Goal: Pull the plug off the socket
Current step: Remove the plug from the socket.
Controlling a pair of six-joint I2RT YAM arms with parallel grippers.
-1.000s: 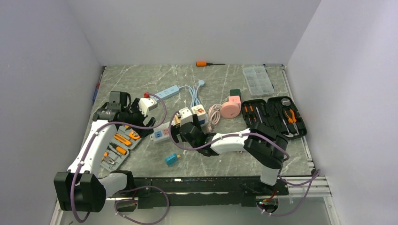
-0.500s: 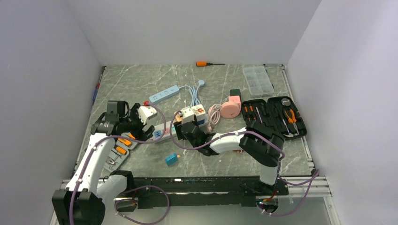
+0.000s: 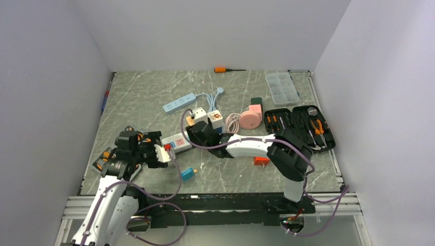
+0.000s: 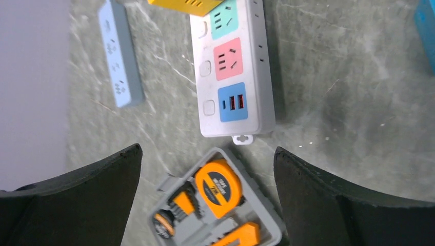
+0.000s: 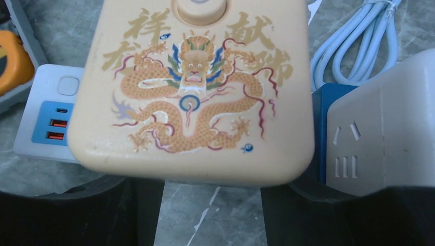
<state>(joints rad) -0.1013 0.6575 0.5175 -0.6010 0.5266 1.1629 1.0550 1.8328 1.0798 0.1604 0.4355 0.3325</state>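
The socket [image 4: 231, 77] is a long white power strip with green, pink and blue panels, lying left of centre [image 3: 177, 141]. The plug [image 5: 195, 87], a cream block with a dragon print, sits on it; its yellow edge [image 4: 184, 4] shows in the left wrist view. My right gripper [image 5: 213, 179] is shut on the plug, one finger at each side of its near end, the fingertips hidden under it; from above this gripper [image 3: 197, 133] is over the strip's far end. My left gripper [image 4: 208, 151] is open and empty, hovering near the strip's USB end [image 3: 156, 151].
A grey tool tray [image 4: 267, 218] with an orange tape measure lies under the left gripper. A light-blue power strip [image 3: 179, 102] lies farther back. A white cube adapter [image 5: 379, 143] and a blue cord [image 5: 359, 41] crowd the plug's right side. A black tool case [image 3: 300, 128] lies right.
The right gripper stayed at the plug and closed on it. The left arm drew back toward the near edge, staying open. A small orange thing under the right arm came into sight.
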